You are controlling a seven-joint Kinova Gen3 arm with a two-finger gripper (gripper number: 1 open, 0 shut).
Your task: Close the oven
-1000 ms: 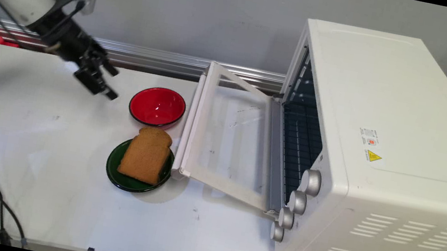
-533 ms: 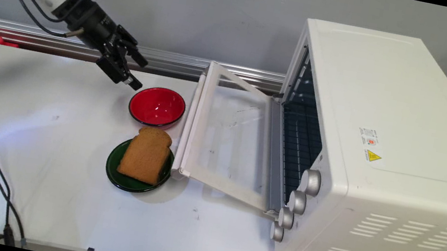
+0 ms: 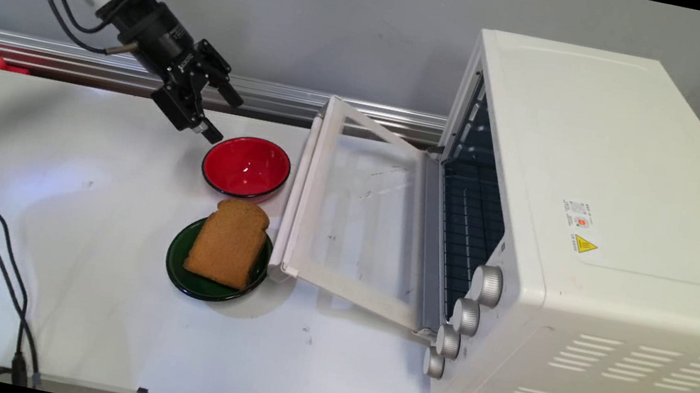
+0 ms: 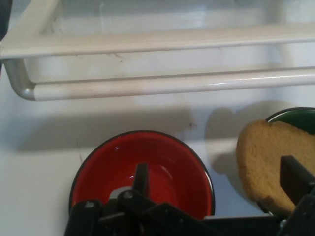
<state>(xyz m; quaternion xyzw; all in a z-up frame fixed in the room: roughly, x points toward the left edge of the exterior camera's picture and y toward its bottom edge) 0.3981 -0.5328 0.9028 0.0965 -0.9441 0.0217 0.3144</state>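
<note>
Over the last second the gripper [image 3: 218, 113] has been carried from the left part of the worktop [image 3: 60, 246] up and to the right, and in the last half second it has been shifted only a little, so the approach seems to have been almost stopped. It is now held in the air just beside the left rim of the red bowl [image 3: 246, 167], without touching it. The fingers are spread apart and nothing is held between them; in the hand view the bowl is seen between and under them. The slice of brown bread [image 3: 229, 243] is lying on the green plate [image 3: 185, 275], just in front of the bowl, and it has not been moved. Next to both, the door [image 3: 358, 212] of the white toaster oven [image 3: 602, 234] is folded down, and the rack inside can be seen.
</note>
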